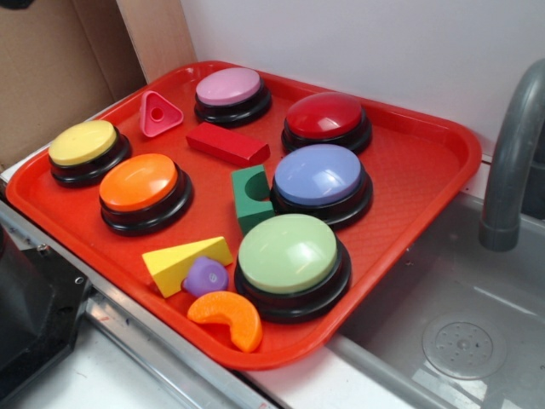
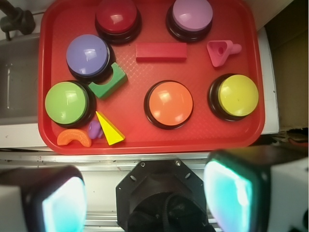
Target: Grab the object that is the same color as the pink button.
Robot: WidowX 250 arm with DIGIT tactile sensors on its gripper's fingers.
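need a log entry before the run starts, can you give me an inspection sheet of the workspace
surface: red tray on a counter, beside a sink
job's things: pink triangle with a centre hole, lying free next to the pink button at the tray's far side
clutter: yellow, orange, dark red, lavender-blue and green buttons; red block; green block; yellow wedge; purple knob; orange crescent
grippers: tool open, empty, off the tray's near edge, above the tray
cables: nothing seen
surroundings: grey faucet, white wall, cardboard behind the tray
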